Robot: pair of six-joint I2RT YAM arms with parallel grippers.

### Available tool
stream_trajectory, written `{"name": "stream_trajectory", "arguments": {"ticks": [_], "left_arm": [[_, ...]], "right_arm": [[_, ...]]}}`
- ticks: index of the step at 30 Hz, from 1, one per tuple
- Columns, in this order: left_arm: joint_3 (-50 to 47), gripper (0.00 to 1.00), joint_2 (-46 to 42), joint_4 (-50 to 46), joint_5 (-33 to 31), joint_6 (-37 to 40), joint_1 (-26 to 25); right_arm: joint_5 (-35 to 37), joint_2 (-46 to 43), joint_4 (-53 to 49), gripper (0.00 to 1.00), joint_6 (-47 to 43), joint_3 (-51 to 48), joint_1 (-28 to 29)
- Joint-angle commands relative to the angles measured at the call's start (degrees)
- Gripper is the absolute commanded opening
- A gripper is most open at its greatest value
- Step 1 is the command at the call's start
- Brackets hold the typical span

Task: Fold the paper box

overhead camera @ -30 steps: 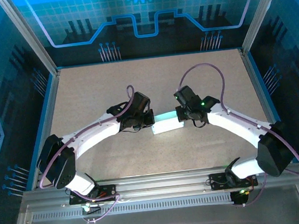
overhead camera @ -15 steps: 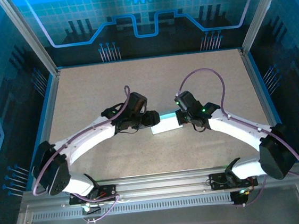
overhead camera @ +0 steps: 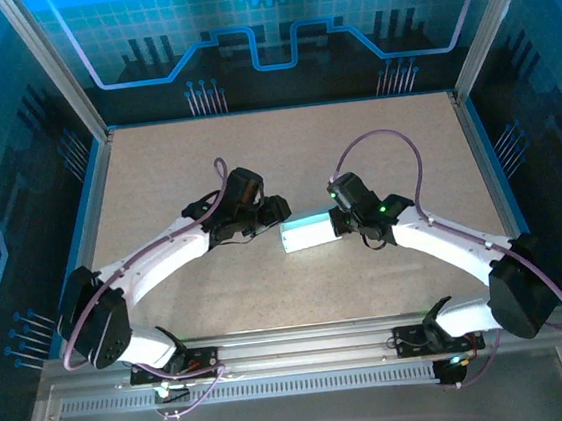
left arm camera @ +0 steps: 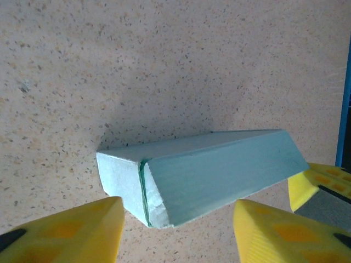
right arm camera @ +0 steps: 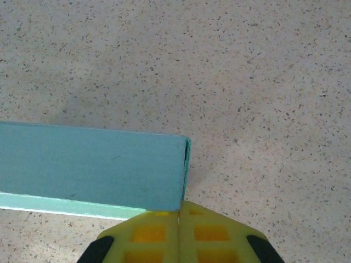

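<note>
The paper box [overhead camera: 309,233] is a pale light-blue closed rectangular box lying on the speckled table mid-scene. In the left wrist view the box [left arm camera: 214,175] shows its end face and long side, just beyond my yellow fingers. My left gripper [overhead camera: 275,211] [left arm camera: 178,219] stands open to the left of the box, apart from it, with nothing between its fingers. My right gripper [overhead camera: 336,227] [right arm camera: 180,207] is shut, and its joined tips touch the right end corner of the box [right arm camera: 93,167].
The tan speckled table [overhead camera: 156,173] spreads open round the box. A blue raised border [overhead camera: 94,205] runs along its sides. The metal rail [overhead camera: 306,354] with both arm bases runs along the near edge.
My left gripper has opened and drawn back to the left, away from the box's left end. The right gripper stays shut at the box's right end.
</note>
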Motion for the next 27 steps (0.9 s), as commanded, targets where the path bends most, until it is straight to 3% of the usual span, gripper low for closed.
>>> {"name": "stream_trajectory", "arguments": {"ticks": [1,9,11,15,19,24,27], "left_arm": [[-2.28,0.51,1.28,1.84,1.69,-1.88,0.13],[-6.14,0.39,3.02,2.89,2.03,-2.14,0.17],[-6.34,0.38,3.30,2.45,1.34,-1.87,0.19],[-6.24,0.37,3.18,2.06,0.79,-1.32,0.26],[-6.24,0.36,3.33,2.05,0.52,-0.74,0.24],[-6.50,0.35,3.43,2.20,0.96,-0.43,0.27],[-6.68,0.35,3.41,2.19,1.17,-0.11,0.24]], "right_arm": [[0.51,-1.01,-0.85,0.00,-0.35,-0.88,0.95],[-0.81,-1.34,-1.11,0.01,-0.96,-0.37,1.01],[-1.12,-2.33,-0.88,0.11,-1.25,-0.18,0.97],[-3.58,-6.70,1.67,0.48,-2.28,-0.88,0.91],[-10.61,-9.16,5.28,0.70,0.30,-2.60,-1.45],[-21.84,-3.58,3.02,0.74,7.79,1.02,-8.02],[-25.41,0.31,0.18,0.69,9.83,2.83,-10.34]]}}
